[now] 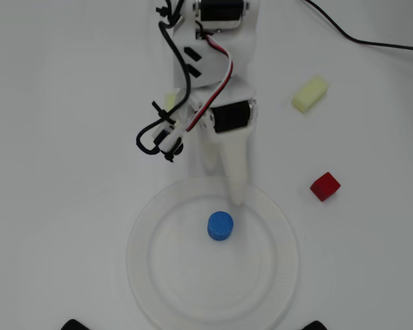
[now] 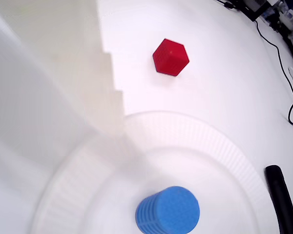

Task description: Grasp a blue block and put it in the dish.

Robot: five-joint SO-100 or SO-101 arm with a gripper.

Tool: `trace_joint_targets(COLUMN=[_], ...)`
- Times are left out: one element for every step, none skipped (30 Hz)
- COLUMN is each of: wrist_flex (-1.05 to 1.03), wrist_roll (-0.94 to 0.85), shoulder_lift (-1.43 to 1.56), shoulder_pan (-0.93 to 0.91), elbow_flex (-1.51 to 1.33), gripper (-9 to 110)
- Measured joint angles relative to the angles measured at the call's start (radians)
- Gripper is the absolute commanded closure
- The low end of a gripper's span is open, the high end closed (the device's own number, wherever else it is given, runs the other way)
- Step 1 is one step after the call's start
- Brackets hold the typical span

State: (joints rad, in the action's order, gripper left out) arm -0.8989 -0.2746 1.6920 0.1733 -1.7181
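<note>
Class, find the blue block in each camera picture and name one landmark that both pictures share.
Overhead view: the blue block lies inside the dish, a little above its middle, just below the pincer's tip.
Wrist view: the blue block sits at the bottom edge, right of centre, in the dish.
Shared landmark: the red cube, outside the dish.

Red cube (image 1: 325,186) on white table (image 1: 69,137), right side of overhead view, resting flat, nothing touching it. Same red cube (image 2: 171,57) near top centre of wrist view, 1 corner turned toward camera. Pale yellow oblong block (image 1: 310,93) above and slightly left of cube in overhead view, lying at a slant, well apart from it. Black cable (image 1: 358,38) crossing upper right corner. 2 dark rounded objects (image 1: 74,324) at bottom edge, cut off, kind not discernible.
</note>
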Motion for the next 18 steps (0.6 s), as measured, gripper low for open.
trace_joint_targets(wrist_flex=[-0.044, -0.084, -0.118, -0.146, -0.164, -0.176, -0.186, -0.192, -0.199, -0.209, -0.215, -0.222, -0.236, -0.255, -0.275, -0.296, -0.321, -0.344], wrist_roll=[0.008, 0.020, 0.025, 0.031, 0.038, 0.043, 0.048, 0.052, 0.052, 0.052, 0.052, 0.052, 0.052, 0.054, 0.060, 0.061, 0.066, 0.077], shoulder_lift=[0.048, 0.092, 0.143, 0.202, 0.272, 0.341, 0.416, 0.494, 0.575, 0.660, 0.741, 0.827, 0.907, 0.983, 1.062, 1.129, 1.193, 1.258], shoulder_pan=[0.000, 0.000, 0.000, 0.000, 0.000, 0.000, 0.003, 0.003, 0.005, 0.002, -0.005, -0.012, -0.018, -0.023, -0.025, -0.029, -0.041, -0.054], elbow_flex=[0.000, 0.000, -0.005, -0.025, -0.060, -0.103, -0.158, -0.219, -0.284, -0.350, -0.413, -0.483, -0.546, -0.598, -0.653, -0.698, -0.739, -0.779], gripper=[64, 64, 63, 63, 63, 63, 63, 63, 63, 63, 63, 63, 63, 63, 63, 62, 62, 61])
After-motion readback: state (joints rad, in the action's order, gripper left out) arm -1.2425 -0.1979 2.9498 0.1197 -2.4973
